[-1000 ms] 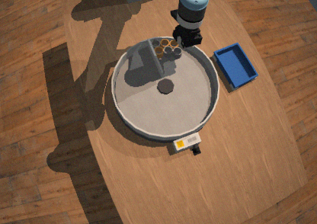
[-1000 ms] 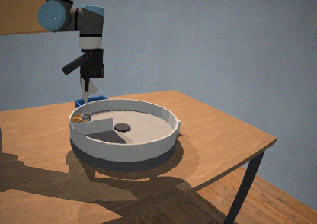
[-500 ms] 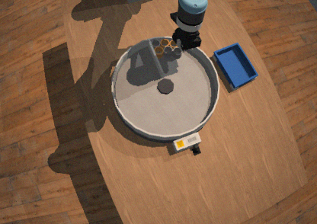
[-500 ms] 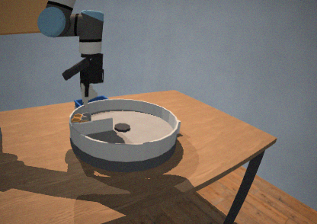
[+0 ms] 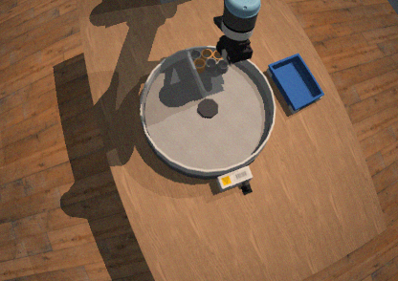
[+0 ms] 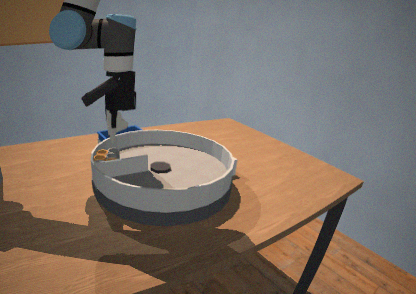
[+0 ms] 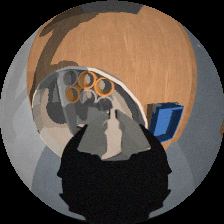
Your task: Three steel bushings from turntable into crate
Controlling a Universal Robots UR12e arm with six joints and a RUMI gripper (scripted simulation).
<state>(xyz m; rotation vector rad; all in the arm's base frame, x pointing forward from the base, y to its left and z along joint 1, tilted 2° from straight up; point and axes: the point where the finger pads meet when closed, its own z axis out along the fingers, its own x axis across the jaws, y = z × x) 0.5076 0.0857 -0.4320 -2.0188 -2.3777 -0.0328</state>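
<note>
A cluster of bushings (image 5: 209,59) sits in the far wedge of the grey turntable (image 5: 207,111), next to a divider wall. Some are orange-brown (image 7: 86,79) and some are grey steel (image 7: 105,104). They also show in the exterior view (image 6: 105,155). My gripper (image 5: 234,54) (image 6: 113,127) hangs above the turntable's far rim, just right of the cluster and well above it. In the wrist view its fingertips stand close together with nothing between them. The blue crate (image 5: 295,80) lies on the table to the right of the turntable and looks empty.
A dark hub (image 5: 208,108) sits at the turntable's centre. A raised divider wall (image 5: 191,71) runs from the rim toward the hub. A small labelled box (image 5: 235,178) is attached at the near rim. The table edge lies beyond the crate.
</note>
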